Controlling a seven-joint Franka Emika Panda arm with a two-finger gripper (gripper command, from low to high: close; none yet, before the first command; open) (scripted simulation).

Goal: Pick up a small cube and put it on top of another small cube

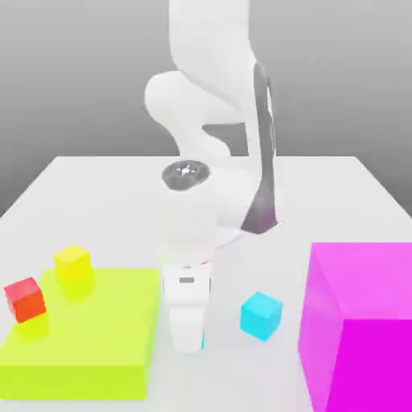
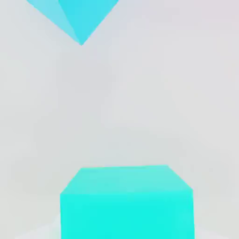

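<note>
My gripper is down at the table top, between the lime platform and the sky-cyan cube, and it is shut on the small turquoise cube. That cube shows large and close in the hand view. In the exterior view only a thin turquoise sliver shows beside the fingertips. The small red cube sits on the lime platform near its edge on the exterior view's left, well away from the gripper.
A small yellow cube stands on the lime platform behind the red one. A sky-cyan cube rests on the table just to the gripper's right in the exterior view. A large magenta block is at the exterior view's right.
</note>
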